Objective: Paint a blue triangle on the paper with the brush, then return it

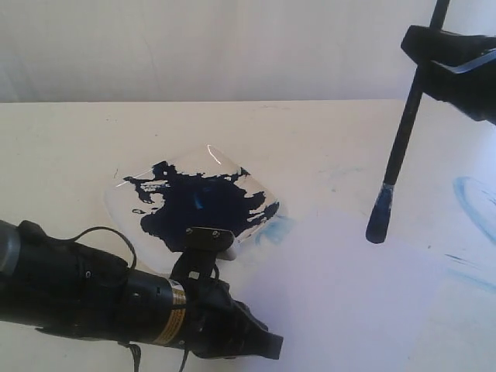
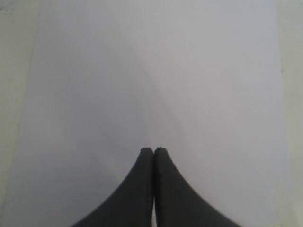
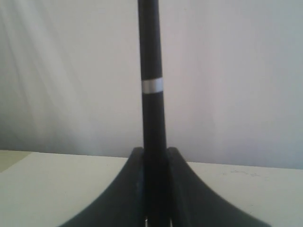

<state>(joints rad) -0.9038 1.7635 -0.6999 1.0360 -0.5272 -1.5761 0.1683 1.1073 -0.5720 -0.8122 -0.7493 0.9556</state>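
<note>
Blue paint [image 1: 378, 221] loaded the brush [image 1: 403, 139], gripped upright by our right hand [image 3: 154, 156] over the paper [image 1: 349, 294]. Our closed left hand [image 2: 154, 151] hovered over it. We saw no triangle; painting and return remained.

This looks like a plain lab or test room to me: a cream desk [image 1: 310, 132] beneath my jaws, a blank white backdrop [image 3: 227, 71] beyond my right jaws, a clear dish [image 1: 118, 198] of dark paint beside my left jaws, blue smears [image 1: 474, 203] on the desk under my right jaws.
</note>
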